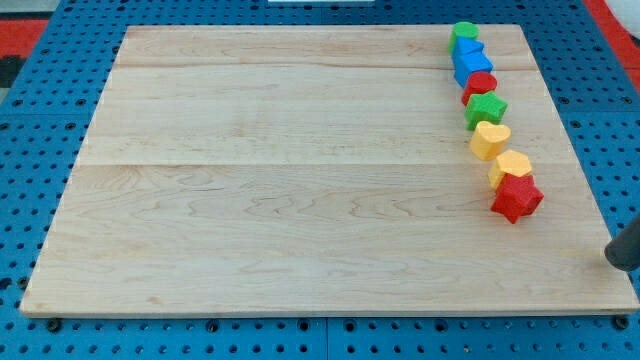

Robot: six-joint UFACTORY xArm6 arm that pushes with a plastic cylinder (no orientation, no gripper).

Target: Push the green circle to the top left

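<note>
The green circle (464,32) sits at the top right of the wooden board (280,180), at the head of a column of touching blocks. Below it run a blue block (470,50), a second blue block (472,69), a red round block (481,86), a green star (486,108), a yellow heart (490,140), a yellow hexagon (512,166) and a red star (516,198). My tip (611,258) shows as a dark rod end at the view's right edge, over the board's lower right corner. It is right of and below the red star, apart from all blocks and far from the green circle.
The board lies on a blue perforated base (40,150) that surrounds it on all sides. A red patch (20,25) shows at the view's top left corner and another at the top right.
</note>
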